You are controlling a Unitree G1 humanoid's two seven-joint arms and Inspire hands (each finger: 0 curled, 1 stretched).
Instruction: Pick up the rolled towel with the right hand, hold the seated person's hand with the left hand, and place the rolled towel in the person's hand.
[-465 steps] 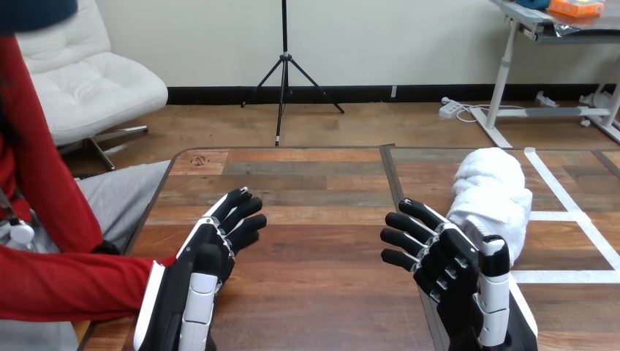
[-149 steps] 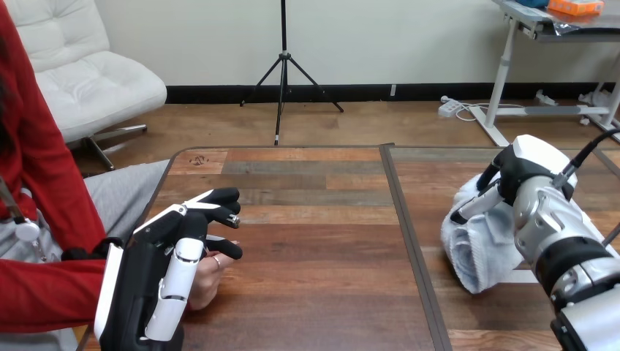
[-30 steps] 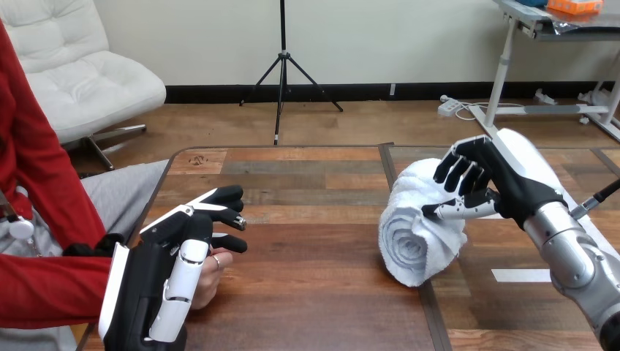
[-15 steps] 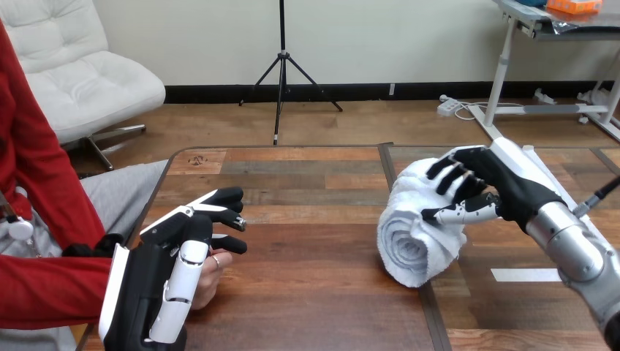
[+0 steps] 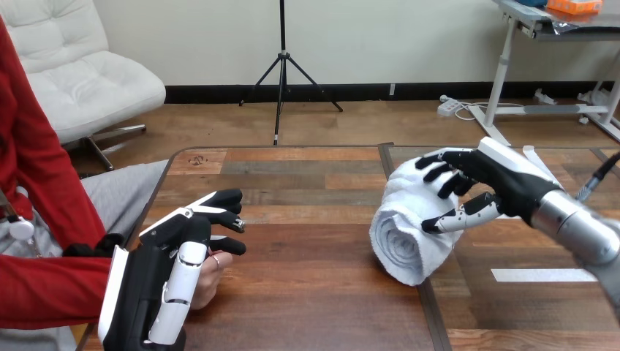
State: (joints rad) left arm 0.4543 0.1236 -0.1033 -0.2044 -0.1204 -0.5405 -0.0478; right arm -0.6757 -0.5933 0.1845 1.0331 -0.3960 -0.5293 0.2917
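The rolled white towel (image 5: 404, 232) is in the middle of the table, its spiral end facing me. My right hand (image 5: 504, 183) comes in from the right and is opening on it, fingers (image 5: 441, 167) curled over the top and the thumb at its right side. At the near left, my left hand (image 5: 172, 267) stands on its edge over the person's hand (image 5: 208, 278). Its thumb (image 5: 225, 246) crosses the person's fingers, which show just below it, while its own fingers (image 5: 219, 201) reach forward above them.
The person's red sleeve (image 5: 51, 289) lies along the table's (image 5: 307, 307) near left edge. A dark seam (image 5: 428, 314) splits the tabletop just right of centre. White tape marks (image 5: 545, 275) lie on the right half.
My right hand has nudged the towel slightly to the left over the last second. The left hand and the person's hand have stayed in place.
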